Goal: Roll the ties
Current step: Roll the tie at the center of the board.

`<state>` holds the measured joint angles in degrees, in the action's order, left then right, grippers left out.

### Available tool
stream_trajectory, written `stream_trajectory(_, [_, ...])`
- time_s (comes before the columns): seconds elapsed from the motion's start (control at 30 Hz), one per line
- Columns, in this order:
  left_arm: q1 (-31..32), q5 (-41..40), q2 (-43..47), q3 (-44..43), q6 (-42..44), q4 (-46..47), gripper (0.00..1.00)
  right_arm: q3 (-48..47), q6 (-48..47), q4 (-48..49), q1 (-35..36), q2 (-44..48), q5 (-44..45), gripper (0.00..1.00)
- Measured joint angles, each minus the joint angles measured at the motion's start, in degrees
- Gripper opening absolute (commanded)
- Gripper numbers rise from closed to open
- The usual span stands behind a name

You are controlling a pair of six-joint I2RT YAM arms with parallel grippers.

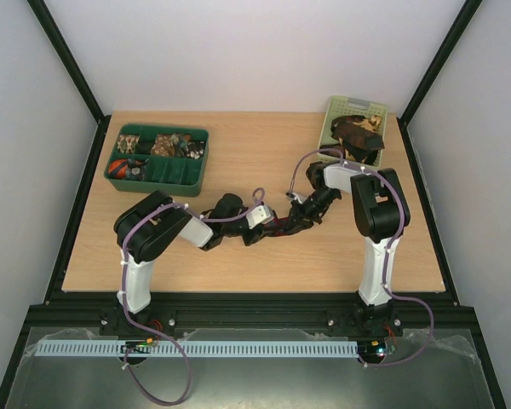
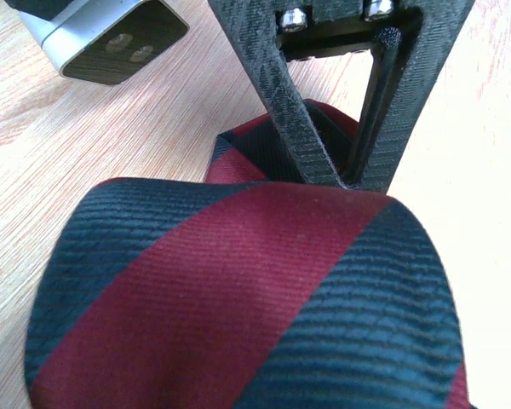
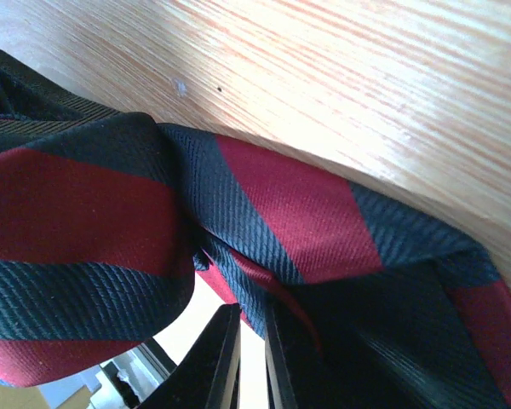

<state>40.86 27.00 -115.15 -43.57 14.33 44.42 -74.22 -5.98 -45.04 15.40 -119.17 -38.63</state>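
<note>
Left wrist view has the left gripper (image 2: 345, 175) clamped on a fold of the dark red and navy striped tie (image 2: 238, 298), the right gripper's black fingers (image 2: 294, 111) converging to a point on the cloth. On the near side of those tips the tie swells into a broad loop. Beyond them a short length runs out over the wooden table (image 2: 111, 170). Just past that sits the right arm's camera housing (image 2: 111, 38), so the two tools are very close.

In the right wrist view the right gripper (image 3: 249, 328) has its fingers drawn near each other, with a slit of light between them. The tie drapes over the tips, and I cannot tell whether they nip an edge.

From above, the tie's long axis runs from one gripper to the other, with both equally near. Well beyond the left gripper stands the dark green divided tray (image 1: 157, 184). Behind the right arm is the pale green basket (image 1: 351, 106) holding more ties (image 1: 358, 135). The likeliest obstacle to rolling, I judge, is the other gripper itself.
</note>
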Motion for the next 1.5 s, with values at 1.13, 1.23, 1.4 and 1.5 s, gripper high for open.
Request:
stream_trajectory(1.13, [-2.99, 6.84, -0.13, -6.71, 14.82, -13.99, 0.24, -2.54, -0.57, -0.33, -3.91, 0.17, -7.15, 0.61])
stream_trajectory(1.23, [-2.91, 6.82, -0.13, -6.95, 15.32, -14.69, 0.24, -3.26, -1.27, -0.83, -5.07, 1.14, -9.18, 0.61])
stream_trajectory(1.4, [-2.69, 6.82, -0.13, -7.17, 15.87, -15.23, 0.25, -3.45, -0.04, -0.92, -4.33, 2.54, -13.03, 0.56])
stream_trajectory(1.5, [-2.51, 6.82, -0.13, -7.17, 16.00, -15.30, 0.25, -3.48, 1.05, -0.15, -2.73, 2.54, -13.62, 0.50])
